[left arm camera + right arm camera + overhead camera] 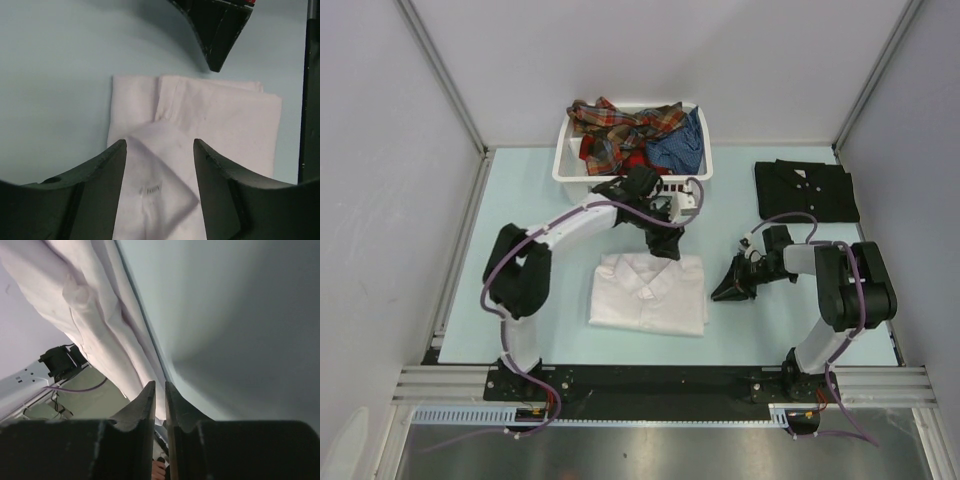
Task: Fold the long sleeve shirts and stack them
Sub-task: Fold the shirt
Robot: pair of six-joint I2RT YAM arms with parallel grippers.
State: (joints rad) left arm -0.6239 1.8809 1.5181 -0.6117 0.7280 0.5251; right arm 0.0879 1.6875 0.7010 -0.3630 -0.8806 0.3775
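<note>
A plain white shirt lies folded flat at the table's centre, collar towards the back. My left gripper hovers over its collar edge, open and empty. In the left wrist view the white shirt fills the space between and beyond the left gripper's spread fingers. My right gripper is low, just right of the shirt's right edge, jaws shut with nothing between them. The right wrist view shows the right gripper beside the shirt's layered edge. A folded black shirt lies at the back right.
A white slatted basket at the back centre holds a red plaid shirt and a blue shirt. The right gripper's tip shows at the top of the left wrist view. Walls enclose the table on three sides.
</note>
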